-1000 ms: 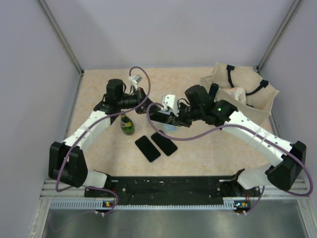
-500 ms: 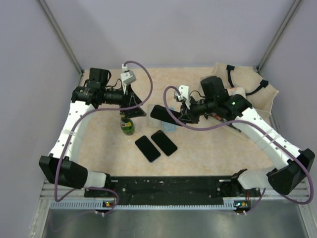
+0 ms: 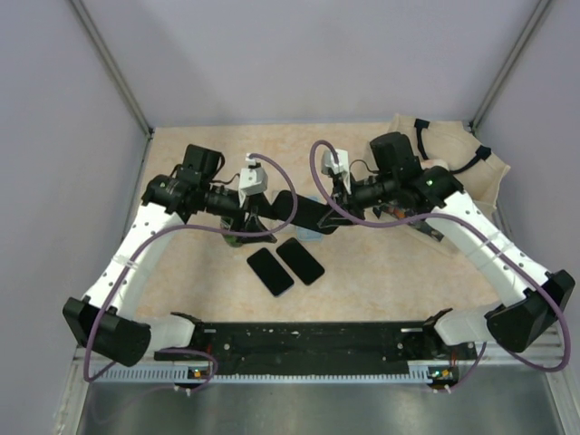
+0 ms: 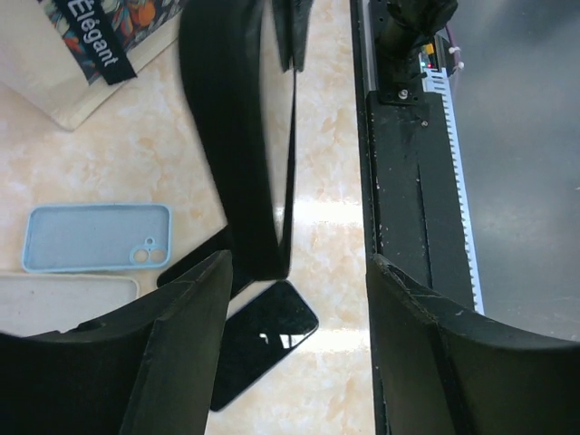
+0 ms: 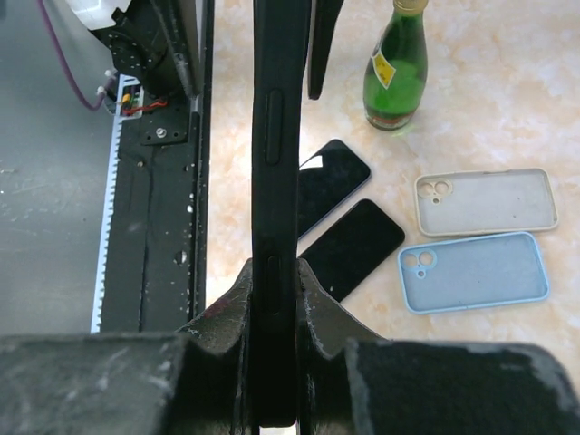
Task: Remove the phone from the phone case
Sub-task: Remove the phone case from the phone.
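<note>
My right gripper (image 5: 275,299) is shut on a black phone case (image 5: 275,154), held edge-on above the table. Whether the phone sits inside it, I cannot tell. In the top view the case (image 3: 299,213) reaches left from the right gripper (image 3: 332,214) to my left gripper (image 3: 263,210). The left gripper (image 4: 299,263) is open, and the case's free end (image 4: 231,145) hangs just ahead of its fingertips, touching neither finger.
Two bare black phones (image 3: 270,270) (image 3: 300,261) lie on the table below the grippers. A light blue case (image 5: 473,272) and a beige case (image 5: 487,201) lie nearby. A green bottle (image 5: 396,68) stands beside them. A beige tote bag (image 3: 453,172) sits at back right.
The left gripper let go and opened, swung away to the left, then came back to the case's free end. The right gripper kept its grip and lifted the case slightly.
</note>
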You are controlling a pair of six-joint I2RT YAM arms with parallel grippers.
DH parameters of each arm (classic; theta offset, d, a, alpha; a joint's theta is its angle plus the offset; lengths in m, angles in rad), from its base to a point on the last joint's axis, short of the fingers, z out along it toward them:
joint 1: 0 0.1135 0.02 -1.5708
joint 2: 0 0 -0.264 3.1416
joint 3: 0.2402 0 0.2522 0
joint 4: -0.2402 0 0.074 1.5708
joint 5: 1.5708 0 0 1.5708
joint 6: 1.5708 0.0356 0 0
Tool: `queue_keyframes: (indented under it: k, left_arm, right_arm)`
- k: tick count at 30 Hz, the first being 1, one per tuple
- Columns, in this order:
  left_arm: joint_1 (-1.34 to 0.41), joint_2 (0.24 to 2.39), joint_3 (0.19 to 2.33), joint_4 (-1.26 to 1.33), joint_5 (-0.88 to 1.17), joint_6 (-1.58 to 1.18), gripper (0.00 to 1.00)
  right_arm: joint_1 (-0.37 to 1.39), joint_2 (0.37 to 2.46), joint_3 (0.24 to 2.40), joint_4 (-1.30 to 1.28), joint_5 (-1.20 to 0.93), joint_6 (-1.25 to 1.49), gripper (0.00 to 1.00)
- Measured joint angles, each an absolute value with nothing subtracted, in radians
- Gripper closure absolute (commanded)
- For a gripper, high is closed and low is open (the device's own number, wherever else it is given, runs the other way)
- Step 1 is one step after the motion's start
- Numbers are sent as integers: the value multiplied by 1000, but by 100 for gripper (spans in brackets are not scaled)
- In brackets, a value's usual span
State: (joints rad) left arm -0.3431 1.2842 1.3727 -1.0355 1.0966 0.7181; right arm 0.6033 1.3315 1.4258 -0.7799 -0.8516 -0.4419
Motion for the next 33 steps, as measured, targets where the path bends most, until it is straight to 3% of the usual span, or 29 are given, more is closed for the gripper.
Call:
queue_keyframes:
  k: [6,11,18,21,33]
  left_arm:
    - [-400,1246,1348,-929,1103,680,51]
    - [-416,1246,1346,-886,1095,657,78]
    - [-416,1256,1342,-883,1094,652,80]
    - [-418,1258,1341,-891,1096,671,100]
    - [-433,1256,1338,-1020,1086,945,100]
  right_arm:
    - [599,1347,1426,-786,-886,-435,100]
    - [599,1353,1426,-791,-913,-433,100]
    - [599,1353,1426,-797,-913,-454,100]
    - [599,1353,1425,-801,-913,-458,100]
    - [598,1396,1412,-818,-988,-484,100]
